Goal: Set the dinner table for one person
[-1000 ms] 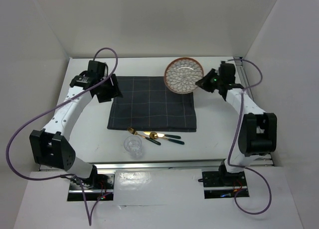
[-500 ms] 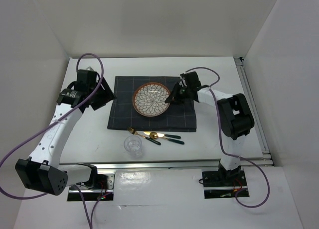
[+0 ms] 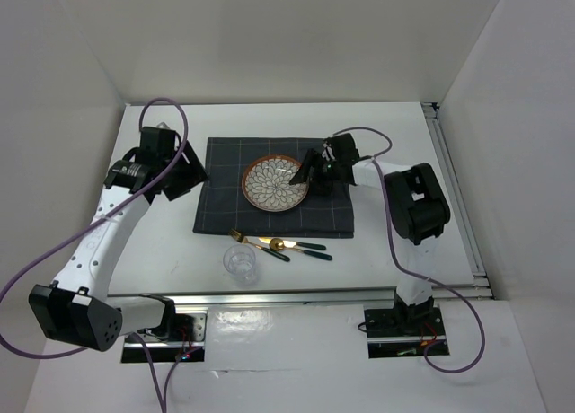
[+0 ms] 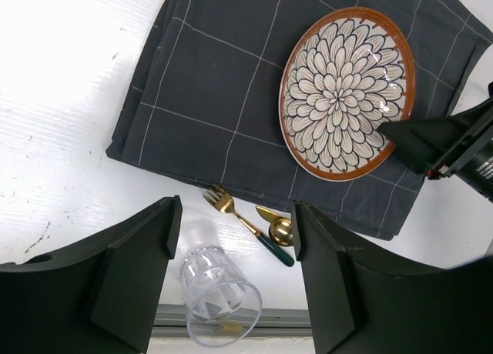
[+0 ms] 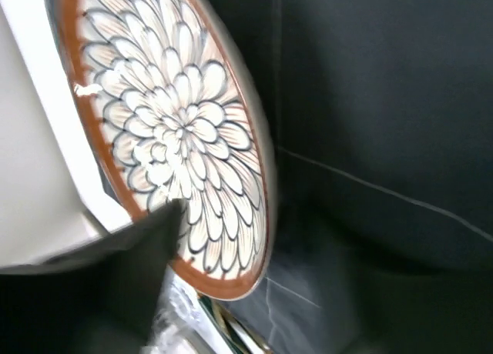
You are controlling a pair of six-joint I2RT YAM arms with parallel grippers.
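Observation:
A flower-patterned plate (image 3: 274, 181) with a brown rim lies flat on the dark grey checked placemat (image 3: 225, 202), which is spread on the white dinner table (image 3: 395, 242). My right gripper (image 3: 308, 171) sits low at the plate's right rim and is open. In the right wrist view one finger (image 5: 131, 269) overlaps the plate (image 5: 177, 123); the other finger is not clearly visible. My left gripper (image 4: 235, 215) hovers open above the placemat's left edge, with nothing between its fingers. From there the plate (image 4: 347, 92) shows almost whole.
A clear glass (image 3: 241, 261) stands near the front edge. Beside it, just in front of the placemat, lie a gold fork (image 4: 231, 212), a gold spoon (image 4: 280, 231) and a knife (image 3: 305, 245) with dark green handles. White walls enclose the table.
The right gripper carried the plate from the back right down onto the placemat and then opened its jaws. The left arm swung slightly to the left.

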